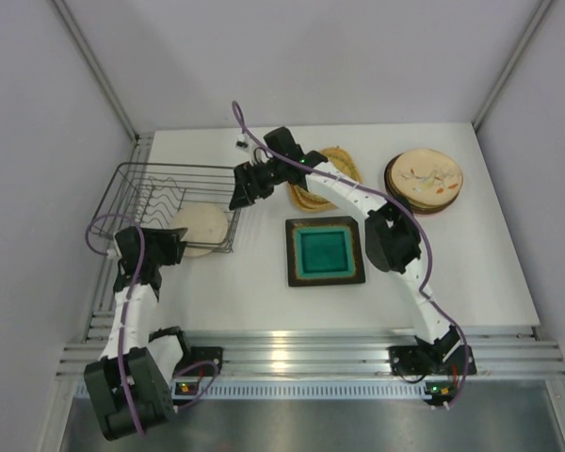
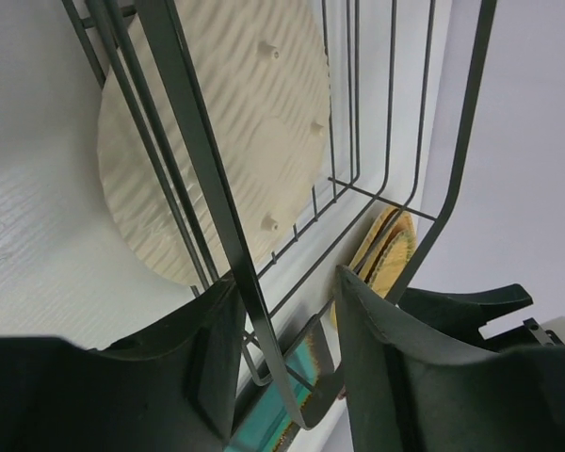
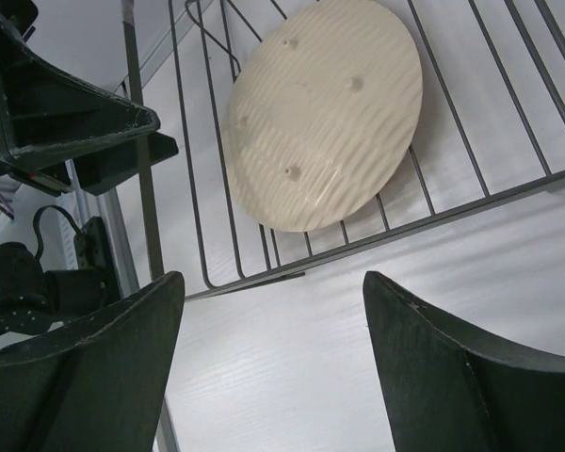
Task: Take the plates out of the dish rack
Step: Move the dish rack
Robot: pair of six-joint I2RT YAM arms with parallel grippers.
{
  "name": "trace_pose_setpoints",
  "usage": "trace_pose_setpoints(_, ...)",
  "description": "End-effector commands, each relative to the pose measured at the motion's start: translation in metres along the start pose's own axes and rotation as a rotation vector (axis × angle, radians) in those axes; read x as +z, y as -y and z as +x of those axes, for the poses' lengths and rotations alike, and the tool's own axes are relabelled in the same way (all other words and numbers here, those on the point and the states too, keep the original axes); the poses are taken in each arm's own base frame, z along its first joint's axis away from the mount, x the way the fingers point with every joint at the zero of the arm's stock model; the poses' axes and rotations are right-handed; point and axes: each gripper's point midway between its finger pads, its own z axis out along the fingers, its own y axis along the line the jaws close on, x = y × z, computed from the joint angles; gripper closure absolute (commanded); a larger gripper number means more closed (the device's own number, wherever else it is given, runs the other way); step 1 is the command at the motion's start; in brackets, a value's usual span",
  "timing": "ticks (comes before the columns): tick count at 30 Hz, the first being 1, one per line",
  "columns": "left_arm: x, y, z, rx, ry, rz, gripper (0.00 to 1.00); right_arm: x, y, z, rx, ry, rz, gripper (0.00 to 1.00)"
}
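Observation:
The dark wire dish rack stands at the table's left. One cream round plate lies in its near right corner, ridged underside with small nubs facing up. My left gripper is at the rack's near side. Its fingers stand apart on either side of a rim wire without touching it. My right gripper hovers at the rack's right edge, wide open and empty, above bare table just outside the rack's rim.
A square dark-rimmed teal plate lies at the table's middle. Woven tan plates lie behind it under the right arm. A stack of round cream patterned plates sits at the back right. Walls enclose the left, back and right.

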Motion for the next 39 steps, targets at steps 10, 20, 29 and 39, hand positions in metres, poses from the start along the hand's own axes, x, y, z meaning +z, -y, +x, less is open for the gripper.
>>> trace_pose_setpoints(10, 0.039, 0.018, -0.014, 0.037, 0.005, 0.135, 1.00, -0.038, -0.030, -0.048, -0.090, 0.136, -0.045, 0.27)
trace_pose_setpoints(20, 0.048, 0.049, 0.005, 0.382, -0.249, 0.152, 1.00, -0.043, -0.044, -0.079, -0.094, 0.209, -0.064, 0.28)
trace_pose_setpoints(29, 0.037, 0.103, 0.001, 0.695, -0.334, 0.267, 1.00, -0.049, -0.037, -0.087, -0.065, 0.254, -0.035, 0.28)
trace_pose_setpoints(39, 0.042, 0.130, -0.006, 0.814, -0.275, 0.308, 1.00, -0.062, -0.034, -0.087, -0.055, 0.278, -0.032, 0.28)
